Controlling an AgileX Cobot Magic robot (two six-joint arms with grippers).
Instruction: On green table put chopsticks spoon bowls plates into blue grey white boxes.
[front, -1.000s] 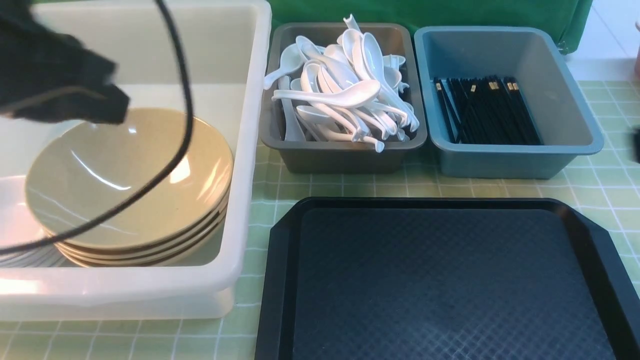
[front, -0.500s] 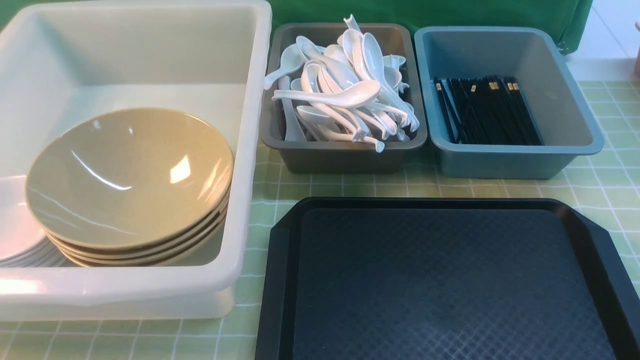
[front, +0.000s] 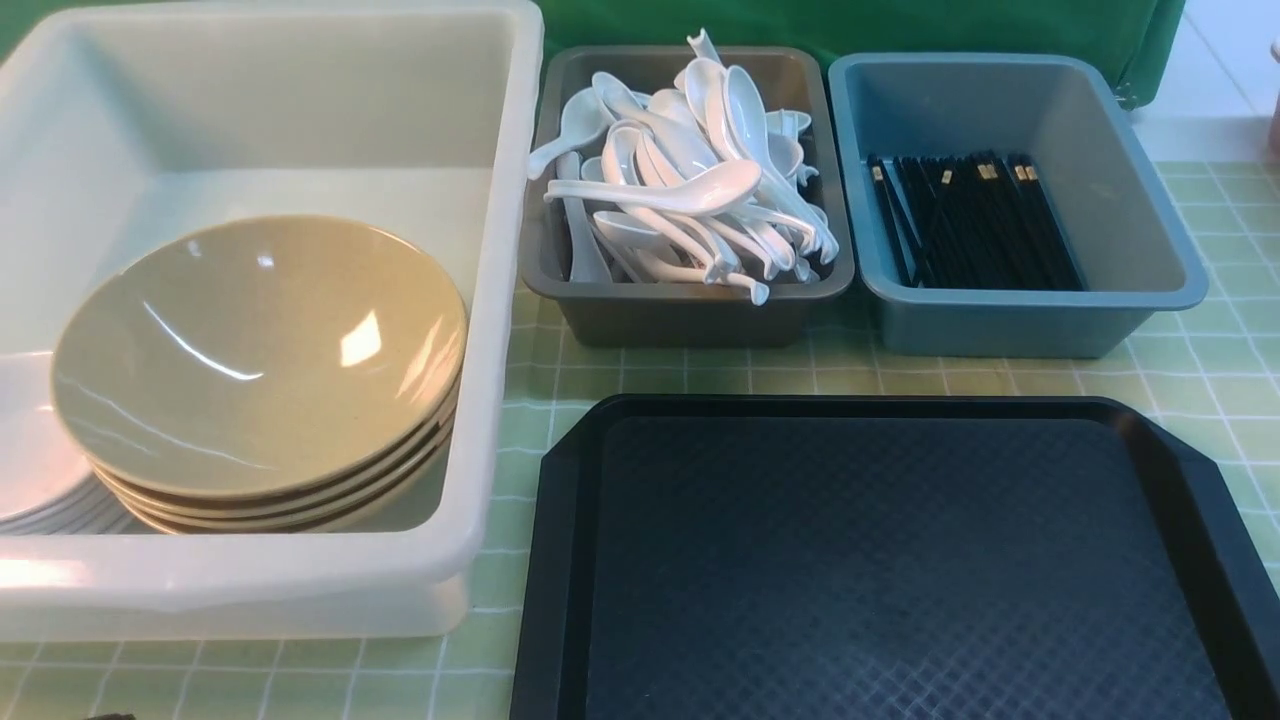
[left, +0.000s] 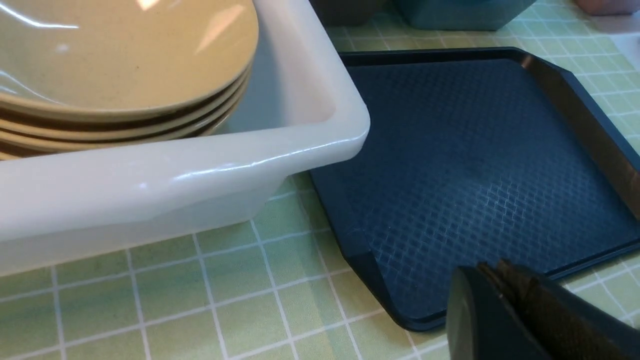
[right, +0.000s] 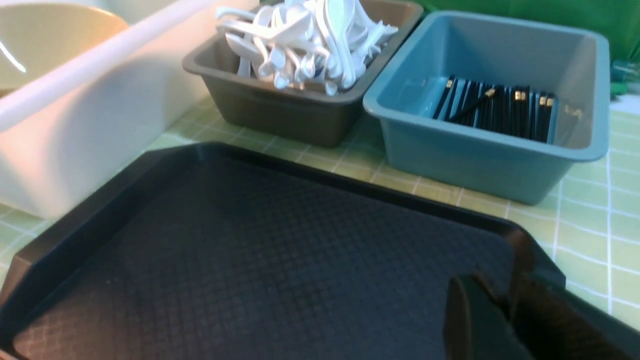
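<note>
Left arm gone from over white box (front: 500, 300) since a second ago; front view now free of both arms. Likely last plate dropped, sorting looks done.

Left fingers (left: 505, 300) pressed together, empty, above tray (left: 475, 150) corner. Right fingers (right: 492, 310) near-closed, empty, above tray too.

Ahead of fingers: tan plates (front: 260, 360) stacked in white box, spoons (front: 690, 180) heaped in grey box (front: 690, 320), chopsticks (front: 975, 220) in blue box (front: 1000, 320). All on desk (front: 700, 375).
</note>
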